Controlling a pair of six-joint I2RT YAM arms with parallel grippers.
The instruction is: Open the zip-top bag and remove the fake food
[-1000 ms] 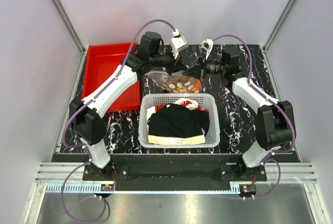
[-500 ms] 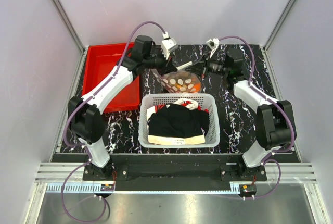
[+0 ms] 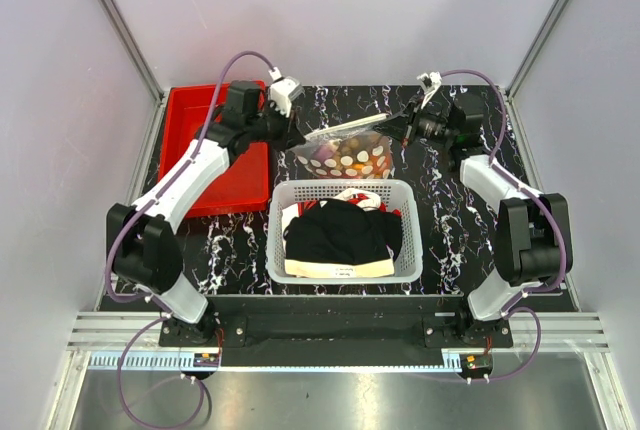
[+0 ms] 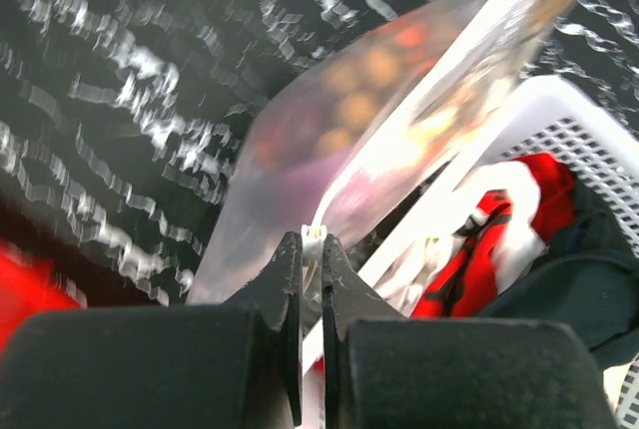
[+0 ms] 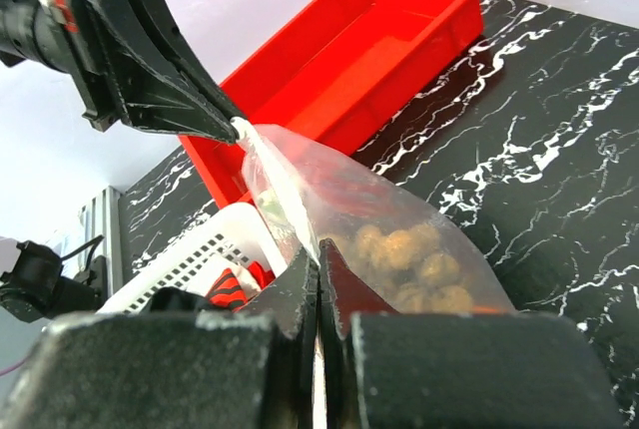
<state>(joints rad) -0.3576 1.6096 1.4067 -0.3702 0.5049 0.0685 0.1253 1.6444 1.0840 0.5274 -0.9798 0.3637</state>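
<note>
Here's the white mesh basket (image 3: 276, 242) in the middle of the table (image 3: 450, 225), packed with a black garment (image 3: 335, 230) and a bit of red and white cloth (image 3: 372, 199) at its far side. The red bin (image 3: 195, 155) sits far left. Just behind the basket is the zip-top bag (image 3: 345, 150), clear and crinkly, its pale zip strip pulled taut between the two arms. The left hand (image 3: 297, 136) is pinching one end of the mouth and the right hand (image 3: 403, 123) the other. The fake food (image 3: 352, 161) inside shows tan balls and something orange. The left wrist view is smeared, and I cannot tell whether the zip has parted.
</note>
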